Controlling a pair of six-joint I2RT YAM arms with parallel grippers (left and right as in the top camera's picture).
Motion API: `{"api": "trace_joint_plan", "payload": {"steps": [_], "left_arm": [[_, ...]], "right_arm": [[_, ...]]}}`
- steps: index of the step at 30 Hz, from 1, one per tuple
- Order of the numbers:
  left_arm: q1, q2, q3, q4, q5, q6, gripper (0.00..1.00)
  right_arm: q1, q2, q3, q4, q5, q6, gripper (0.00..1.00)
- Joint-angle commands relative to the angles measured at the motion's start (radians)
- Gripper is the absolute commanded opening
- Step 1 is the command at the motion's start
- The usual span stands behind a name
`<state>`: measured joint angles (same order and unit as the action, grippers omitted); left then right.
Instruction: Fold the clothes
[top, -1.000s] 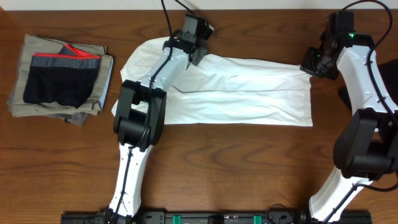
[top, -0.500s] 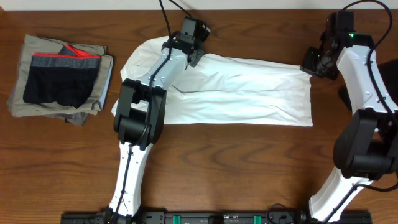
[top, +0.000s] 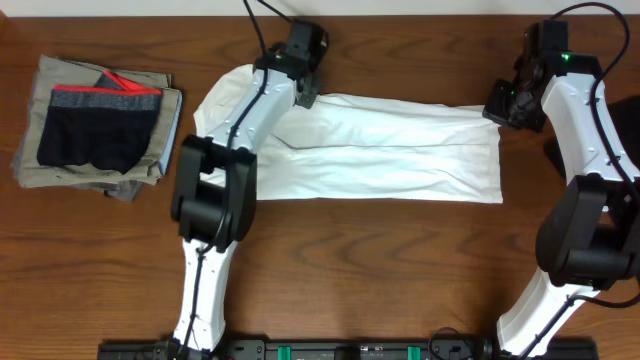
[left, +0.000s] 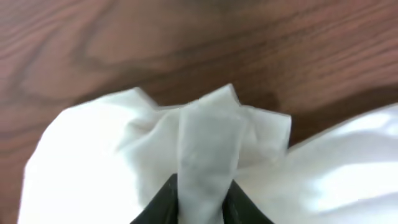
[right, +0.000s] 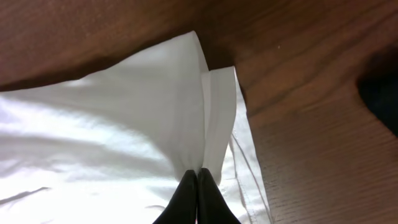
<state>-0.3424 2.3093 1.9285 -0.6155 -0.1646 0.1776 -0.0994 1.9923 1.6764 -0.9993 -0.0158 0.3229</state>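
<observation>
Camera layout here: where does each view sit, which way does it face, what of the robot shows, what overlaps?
Overhead: fixed above the table, looking straight down; both arms show, left gripper and right gripper at the far edge of the white T-shirt.
Left wrist: on the left arm, facing along its fingers, which pinch bunched white cloth.
Right wrist: on the right arm, likewise; closed fingers pinch a folded corner.
Shared: all three see the T-shirt and the wood.

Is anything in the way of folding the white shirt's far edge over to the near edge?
Nothing visible. The left gripper and right gripper pinch the far edge of the white T-shirt, nothing else lies on the cloth, and the folded pile sits off to the left.
</observation>
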Motion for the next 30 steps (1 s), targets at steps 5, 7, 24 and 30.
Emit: {"api": "trace_joint_plan", "payload": {"steps": [5,7,24,30], "left_arm": [[0.0,-0.108,0.006,-0.093,-0.014,-0.113,0.22],[0.0,-0.119,0.006,-0.13,-0.021,-0.133,0.22],[-0.004,-0.076,0.006,-0.034,0.259,0.174,0.7],[-0.009,-0.012,0.006,-0.012,0.203,0.237,0.7]], "right_arm": [[0.007,-0.011,-0.001,-0.016,0.02,0.026,0.01],[0.007,-0.011,-0.002,-0.024,0.02,0.026,0.01],[0.009,-0.011,-0.002,-0.021,0.011,0.025,0.01],[0.009,-0.011,-0.002,-0.016,0.012,0.024,0.01]]}}
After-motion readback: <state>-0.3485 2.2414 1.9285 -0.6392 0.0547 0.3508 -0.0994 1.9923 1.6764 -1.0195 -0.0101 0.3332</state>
